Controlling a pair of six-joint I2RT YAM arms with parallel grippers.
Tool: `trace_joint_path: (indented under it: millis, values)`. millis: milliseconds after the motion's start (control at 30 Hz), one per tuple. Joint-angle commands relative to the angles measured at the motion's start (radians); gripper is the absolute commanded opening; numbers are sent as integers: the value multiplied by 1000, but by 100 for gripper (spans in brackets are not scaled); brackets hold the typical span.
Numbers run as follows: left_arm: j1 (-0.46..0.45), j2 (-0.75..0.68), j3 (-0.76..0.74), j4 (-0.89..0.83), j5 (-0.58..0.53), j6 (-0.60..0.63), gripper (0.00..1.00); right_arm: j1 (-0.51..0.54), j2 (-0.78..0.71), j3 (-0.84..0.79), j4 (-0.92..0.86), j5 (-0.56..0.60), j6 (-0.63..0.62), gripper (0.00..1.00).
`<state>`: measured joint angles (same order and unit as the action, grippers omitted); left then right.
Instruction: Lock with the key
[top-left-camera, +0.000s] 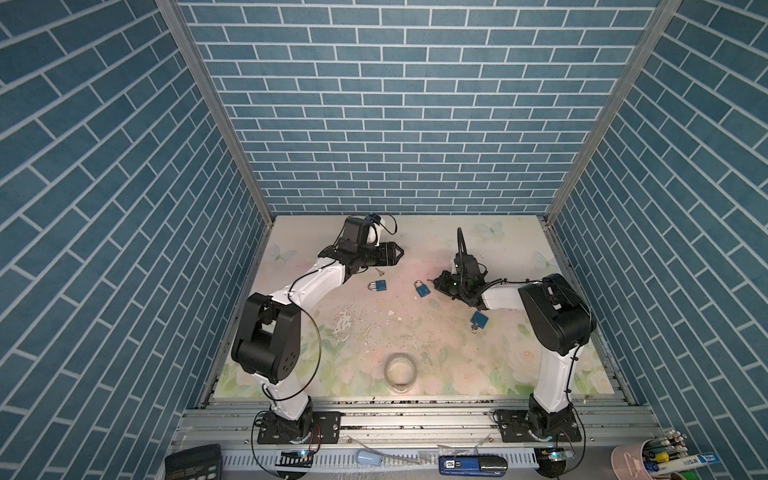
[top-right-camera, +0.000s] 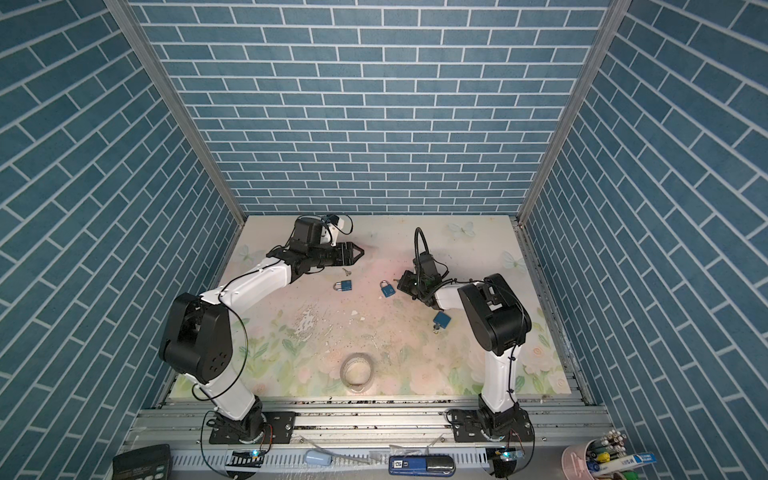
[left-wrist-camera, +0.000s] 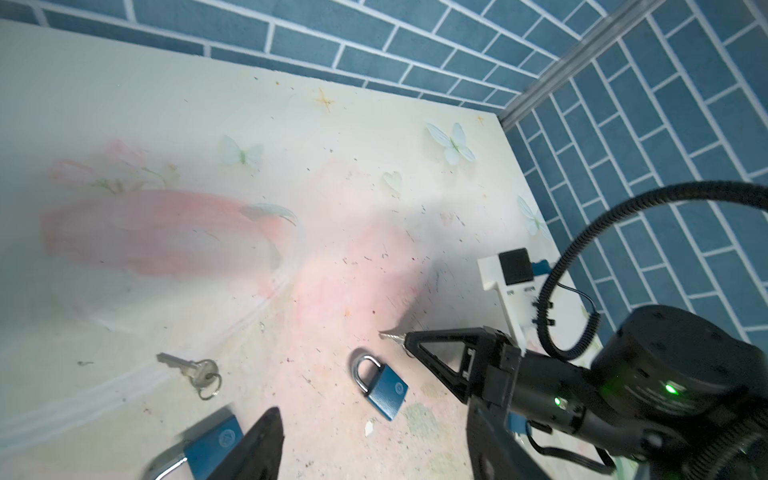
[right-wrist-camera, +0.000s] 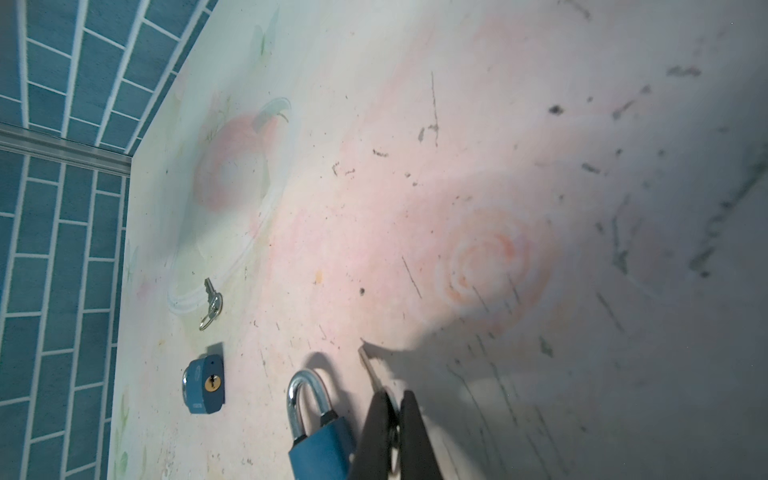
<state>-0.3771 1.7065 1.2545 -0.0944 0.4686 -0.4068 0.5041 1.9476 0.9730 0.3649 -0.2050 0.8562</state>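
Two blue padlocks lie shackle-closed on the floral table: one (top-left-camera: 378, 285) (top-right-camera: 344, 285) (left-wrist-camera: 212, 446) on the left, one (top-left-camera: 422, 289) (top-right-camera: 387, 289) (left-wrist-camera: 384, 388) (right-wrist-camera: 320, 432) in the middle. My right gripper (top-left-camera: 435, 283) (top-right-camera: 400, 281) (left-wrist-camera: 409, 345) (right-wrist-camera: 395, 395) is shut on a silver key (right-wrist-camera: 369, 368) (left-wrist-camera: 390, 336), low over the table just right of the middle padlock. The blade sticks out past its fingertips, beside the shackle. My left gripper (top-left-camera: 400, 251) (top-right-camera: 360, 251) (left-wrist-camera: 372, 415) hovers open and empty, behind the left padlock.
A loose key on a ring (top-left-camera: 379, 272) (left-wrist-camera: 193, 370) (right-wrist-camera: 212, 303) lies behind the left padlock. A third padlock (top-left-camera: 478, 320) with a key in it lies in front of the right forearm. A tape roll (top-left-camera: 401, 372) sits near the front edge. Brick-patterned walls enclose three sides.
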Motion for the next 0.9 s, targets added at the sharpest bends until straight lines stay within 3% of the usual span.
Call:
trace_joint_path:
  millis: [0,100,233,633,733,867]
  values:
    - [2,-50,-37,150,134,-31,72,10,26,19,-35,33,36,0]
    - [3,-50,-54,221,231,-68,74,16,37,26,-41,39,42,0]
    - [2,-80,-106,306,266,-91,76,24,39,32,-57,48,47,3]
    - [0,-175,-111,147,238,91,78,34,-1,21,-131,91,42,19]
    - [-7,-192,-112,130,239,115,80,34,-9,15,-139,96,43,27]
    - [-8,-199,-111,100,211,126,81,35,-32,6,-167,111,36,50]
